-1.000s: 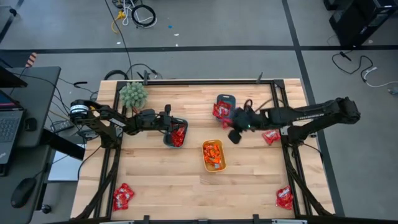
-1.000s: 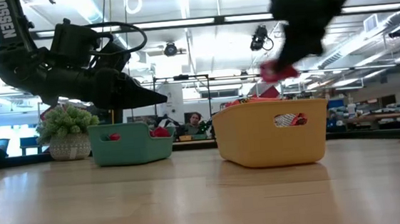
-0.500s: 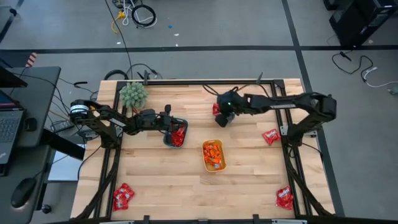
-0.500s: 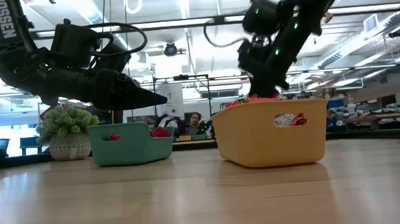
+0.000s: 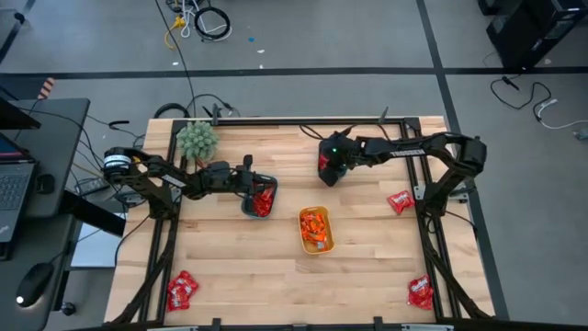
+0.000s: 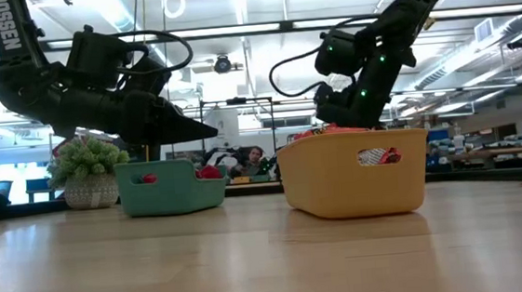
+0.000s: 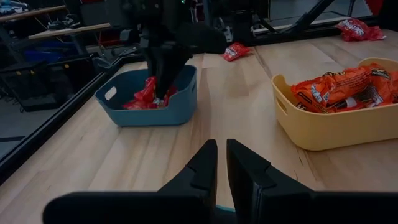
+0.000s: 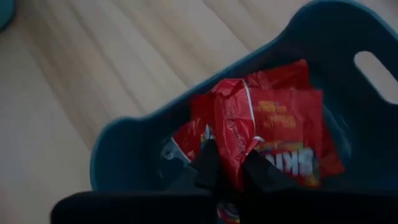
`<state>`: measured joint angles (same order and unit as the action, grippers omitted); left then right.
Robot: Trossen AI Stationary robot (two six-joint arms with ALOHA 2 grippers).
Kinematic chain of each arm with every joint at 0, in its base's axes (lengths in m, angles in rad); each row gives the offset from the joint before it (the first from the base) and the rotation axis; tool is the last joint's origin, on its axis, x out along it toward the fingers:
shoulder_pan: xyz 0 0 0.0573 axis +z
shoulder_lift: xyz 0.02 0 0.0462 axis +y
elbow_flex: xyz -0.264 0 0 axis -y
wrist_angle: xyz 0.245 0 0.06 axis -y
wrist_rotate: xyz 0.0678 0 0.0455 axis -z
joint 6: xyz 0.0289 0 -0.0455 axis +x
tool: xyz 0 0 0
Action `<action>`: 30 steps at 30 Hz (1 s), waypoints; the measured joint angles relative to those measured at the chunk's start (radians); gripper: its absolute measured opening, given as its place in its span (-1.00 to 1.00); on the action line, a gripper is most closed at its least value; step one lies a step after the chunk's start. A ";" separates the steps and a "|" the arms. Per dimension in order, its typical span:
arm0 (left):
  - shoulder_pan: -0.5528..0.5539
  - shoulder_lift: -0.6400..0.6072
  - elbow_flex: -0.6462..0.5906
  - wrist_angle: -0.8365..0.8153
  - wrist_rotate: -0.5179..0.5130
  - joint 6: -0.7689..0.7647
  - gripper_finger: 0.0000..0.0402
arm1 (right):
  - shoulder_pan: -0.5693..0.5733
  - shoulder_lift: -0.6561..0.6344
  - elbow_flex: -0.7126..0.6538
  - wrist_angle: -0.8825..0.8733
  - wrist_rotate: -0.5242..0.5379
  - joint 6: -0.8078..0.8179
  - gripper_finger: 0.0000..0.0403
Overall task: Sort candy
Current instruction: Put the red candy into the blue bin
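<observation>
My right gripper [image 8: 229, 163] is lowered into the blue tray [image 8: 292, 43] at the table's far middle and is shut on a red candy [image 8: 231, 134]. More red candies [image 8: 292, 130] lie in that tray. My left gripper [image 7: 221, 168] hovers shut and holding nothing just above the teal tray [image 5: 250, 207], which holds red candies [image 5: 264, 200]. The yellow tray [image 5: 315, 246] at mid-table holds orange candies [image 5: 314, 226]. In the low view the yellow tray [image 6: 356, 171] hides the right gripper's fingertips. My right gripper pinches a crumpled fold of the red candy's wrapper [image 8: 229, 146] between its two fingers. The fingers [image 7: 165, 71] slant down into the blue tray from above. The candy sits among the other red candies; I cannot tell whether it rests on them.
Loose red candies lie on the table at the right edge [image 5: 400, 200], the near right corner [image 5: 420, 292] and the near left corner [image 5: 182, 290]. A fuzzy green plant [image 5: 197, 140] stands at the far left. Bare wood lies near the front edge.
My right gripper has carried the red candy from above mid-table toward the far edge and down into the blue tray, tipping further downward. It has stayed shut on the candy.
</observation>
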<state>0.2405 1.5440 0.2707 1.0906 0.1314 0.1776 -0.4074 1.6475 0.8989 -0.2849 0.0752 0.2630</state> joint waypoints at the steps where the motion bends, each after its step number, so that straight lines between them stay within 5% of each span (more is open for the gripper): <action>1: 0.000 0.000 0.000 -0.001 0.000 0.000 -0.82 | -0.002 -0.002 0.000 -0.004 0.001 0.004 -0.86; 8: 0.000 0.000 0.000 -0.011 -0.002 0.000 -0.82 | -0.002 -0.006 0.000 -0.020 0.008 0.023 -0.59; 15: 0.000 0.000 0.000 -0.013 -0.016 0.000 -0.82 | 0.001 -0.082 0.000 -0.090 0.010 0.004 -0.12; 22: 0.000 0.000 0.000 -0.019 -0.029 0.001 -0.82 | 0.070 -0.244 0.000 -0.378 0.018 0.031 0.25; 30: 0.000 0.000 0.000 -0.020 -0.029 0.001 -0.82 | 0.258 -0.338 0.000 -0.787 0.109 0.289 0.25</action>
<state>0.2405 1.5436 0.2708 1.0706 0.1028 0.1782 -0.1497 1.3094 0.8986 -1.0714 0.1838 0.5522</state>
